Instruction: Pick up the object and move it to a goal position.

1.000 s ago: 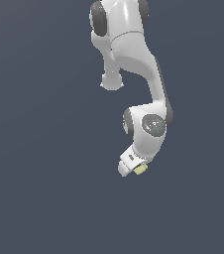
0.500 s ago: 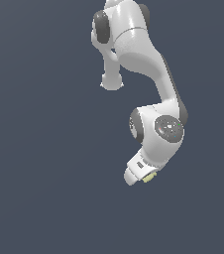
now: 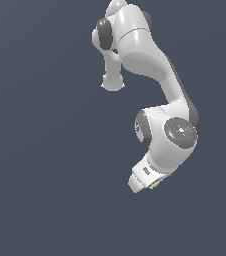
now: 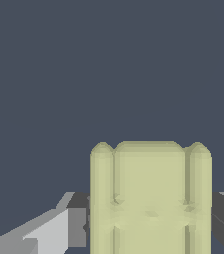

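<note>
Block clamped between the fingers, one dark pad pressed to each side in the wrist view; gripper closed on it, grasp looks square and centred. In the exterior view only a sliver of pale yellow-green visible under the white hand, rest hidden by the wrist housing.

Compared with a second ago: forearm swung toward the exterior view's right, wrist joint rolled so its round cap faces the camera, hand shifted slightly right and down. Block more occluded than before, same place in the grip, no slip apparent.

Reads as transport phase underway, pick already done. No goal marker visible in either view, so remaining travel cannot be judged. No surface or other items visible, only flat dark background.
</note>
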Available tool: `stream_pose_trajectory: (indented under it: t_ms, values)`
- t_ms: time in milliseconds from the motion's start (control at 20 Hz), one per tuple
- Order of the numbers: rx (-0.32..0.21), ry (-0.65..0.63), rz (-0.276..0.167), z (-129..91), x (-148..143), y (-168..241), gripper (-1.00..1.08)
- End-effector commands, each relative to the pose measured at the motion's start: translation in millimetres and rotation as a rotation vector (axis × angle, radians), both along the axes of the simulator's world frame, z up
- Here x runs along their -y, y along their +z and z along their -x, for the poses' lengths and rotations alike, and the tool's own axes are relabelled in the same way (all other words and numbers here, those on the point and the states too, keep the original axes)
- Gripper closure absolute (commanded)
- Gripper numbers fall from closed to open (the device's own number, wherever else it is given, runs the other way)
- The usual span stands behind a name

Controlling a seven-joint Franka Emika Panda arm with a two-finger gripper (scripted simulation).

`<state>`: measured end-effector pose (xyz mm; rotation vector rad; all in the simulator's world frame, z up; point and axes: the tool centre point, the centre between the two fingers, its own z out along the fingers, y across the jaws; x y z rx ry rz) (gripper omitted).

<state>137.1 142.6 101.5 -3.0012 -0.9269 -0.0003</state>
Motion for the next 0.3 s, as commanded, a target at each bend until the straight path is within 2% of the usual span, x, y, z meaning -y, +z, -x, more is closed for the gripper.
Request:
stream_pose_trajectory:
  t_ms: [0, 250]
  values:
    - [0.000, 0.000, 0.000, -2.7, -1.0, 2.0, 1.08]
    - [0.000, 0.000, 0.000, -4.6, -1.7, 3.4, 1.08]
